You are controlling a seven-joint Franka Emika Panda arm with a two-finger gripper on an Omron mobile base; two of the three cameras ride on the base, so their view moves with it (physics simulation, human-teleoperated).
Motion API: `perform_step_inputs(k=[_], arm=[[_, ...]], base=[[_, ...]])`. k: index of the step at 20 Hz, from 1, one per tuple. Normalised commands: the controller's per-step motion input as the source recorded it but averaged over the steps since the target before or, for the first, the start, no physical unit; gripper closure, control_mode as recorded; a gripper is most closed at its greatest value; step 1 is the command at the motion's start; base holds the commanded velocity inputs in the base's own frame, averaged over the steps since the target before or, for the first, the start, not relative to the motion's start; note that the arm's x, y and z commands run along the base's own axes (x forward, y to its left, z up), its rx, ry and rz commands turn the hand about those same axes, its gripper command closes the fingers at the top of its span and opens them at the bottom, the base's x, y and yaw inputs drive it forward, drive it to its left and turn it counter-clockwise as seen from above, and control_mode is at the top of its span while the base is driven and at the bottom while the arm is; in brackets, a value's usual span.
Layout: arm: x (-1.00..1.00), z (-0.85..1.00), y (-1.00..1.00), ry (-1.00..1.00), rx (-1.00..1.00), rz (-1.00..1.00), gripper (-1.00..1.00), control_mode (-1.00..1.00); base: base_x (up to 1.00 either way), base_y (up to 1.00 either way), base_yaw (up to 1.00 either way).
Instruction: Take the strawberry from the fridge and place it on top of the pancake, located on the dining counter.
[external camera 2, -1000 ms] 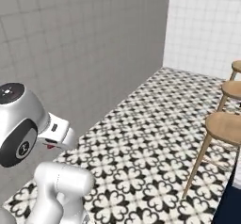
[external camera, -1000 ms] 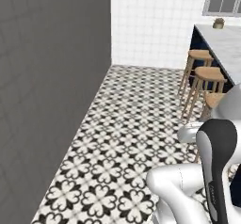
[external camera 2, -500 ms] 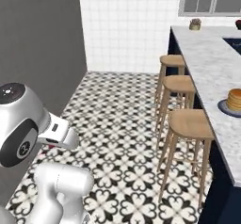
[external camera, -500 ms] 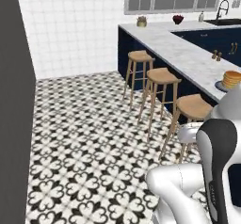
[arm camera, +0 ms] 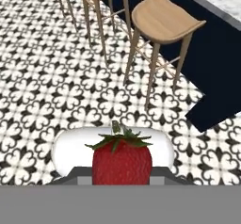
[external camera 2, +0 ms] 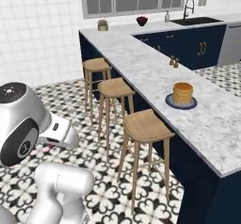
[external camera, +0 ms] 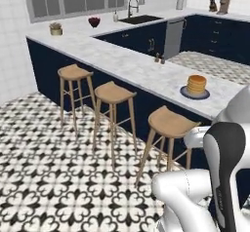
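base: I've swung right, grey wall gone from my views | ahead: dining counter (external camera: 146,70) now close, three stools (external camera: 168,121) alongside | pancake (external camera 2: 182,93) come into plain sight on it

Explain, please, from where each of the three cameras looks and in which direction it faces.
Left base view: behind the arm's left, facing the dining counter and stools; white arm at lower right.
Right base view: behind the arm's right, facing that counter; arm at lower left.
Hand view: on the hand, looking down at floor and nearest stool, with the strawberry gripped at bottom.
Both base views share the pancake; all three share the stools.
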Motion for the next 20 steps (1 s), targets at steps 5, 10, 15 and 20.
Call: perform_step_inputs(k=[5,10,15,20], arm=[[0.00,0.00,0.00,0.00,0.00,0.00,1.00,1.00],[0.00,0.00,0.00,0.00,0.00,0.00,1.00,1.00],[0.00,0.00,0.00,0.00,0.00,0.00,1.00,1.00],[0.00,0.00,0.00,0.00,0.00,0.00,1.00,1.00]], base=[[0.60,0.40,-0.82],[0.44,0.32,-0.83],[0.37,0.61,-0.73],[0.42,0.99,-0.51]])
